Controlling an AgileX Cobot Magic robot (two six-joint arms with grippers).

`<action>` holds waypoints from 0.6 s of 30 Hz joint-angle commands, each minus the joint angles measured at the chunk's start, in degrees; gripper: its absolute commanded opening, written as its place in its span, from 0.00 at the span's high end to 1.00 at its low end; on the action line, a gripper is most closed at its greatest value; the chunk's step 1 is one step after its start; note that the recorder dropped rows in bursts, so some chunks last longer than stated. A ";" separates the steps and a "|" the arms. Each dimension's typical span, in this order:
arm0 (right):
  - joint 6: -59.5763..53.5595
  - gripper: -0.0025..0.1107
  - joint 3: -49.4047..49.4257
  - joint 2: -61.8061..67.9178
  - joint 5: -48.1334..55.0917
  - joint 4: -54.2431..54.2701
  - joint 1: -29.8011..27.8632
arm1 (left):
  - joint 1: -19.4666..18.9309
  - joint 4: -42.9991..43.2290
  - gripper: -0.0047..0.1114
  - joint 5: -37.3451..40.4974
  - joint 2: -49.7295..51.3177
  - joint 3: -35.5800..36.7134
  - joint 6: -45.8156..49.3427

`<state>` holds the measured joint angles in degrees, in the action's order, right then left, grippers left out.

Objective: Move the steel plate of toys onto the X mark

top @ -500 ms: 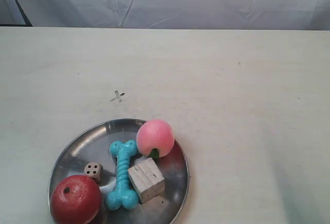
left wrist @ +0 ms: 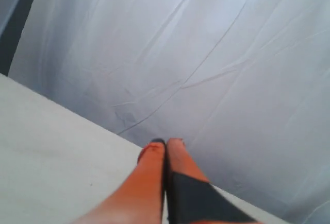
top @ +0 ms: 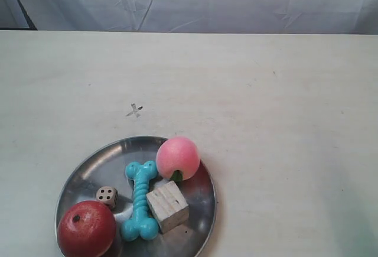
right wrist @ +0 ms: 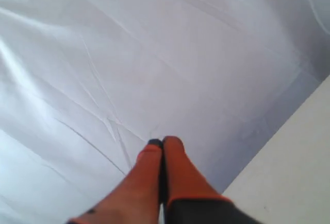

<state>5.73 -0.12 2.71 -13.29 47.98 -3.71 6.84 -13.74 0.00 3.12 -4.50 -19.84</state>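
Observation:
The steel plate [top: 88, 165] lies at the front left of the cream table in the exterior view. On it rest the red apple [top: 86, 228], pink peach [top: 178, 158], turquoise dog-bone [top: 140, 200], pale wooden cube [top: 168, 207] and beige die [top: 107, 195]. The X mark [top: 134, 111] is drawn on the tabletop just beyond the plate's far rim. Neither arm shows in the exterior view. My left gripper [left wrist: 166, 142] is shut on nothing, pointing at the white curtain. My right gripper [right wrist: 163, 141] is likewise shut and empty, facing the curtain.
A white wrinkled curtain [top: 236, 0] hangs behind the table's far edge. A faint greenish shadow [top: 354, 233] lies at the front right corner of the table. The plate's near rim is cut off by the exterior view's bottom edge.

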 commanded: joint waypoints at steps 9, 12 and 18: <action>5.61 0.98 -12.10 7.75 21.64 -22.26 -0.23 | 0.14 22.70 0.96 26.27 38.69 -26.81 -4.85; 2.26 0.98 -17.22 20.17 32.60 -28.68 -0.13 | 0.14 7.85 0.96 27.22 47.48 -26.81 9.25; -20.73 0.98 -27.31 51.74 49.85 -15.94 2.41 | -0.57 -7.63 0.96 30.30 63.75 -26.81 23.26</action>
<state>-4.02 -23.49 42.01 27.69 26.49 -2.38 6.84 -16.61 29.73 61.19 -31.07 -0.44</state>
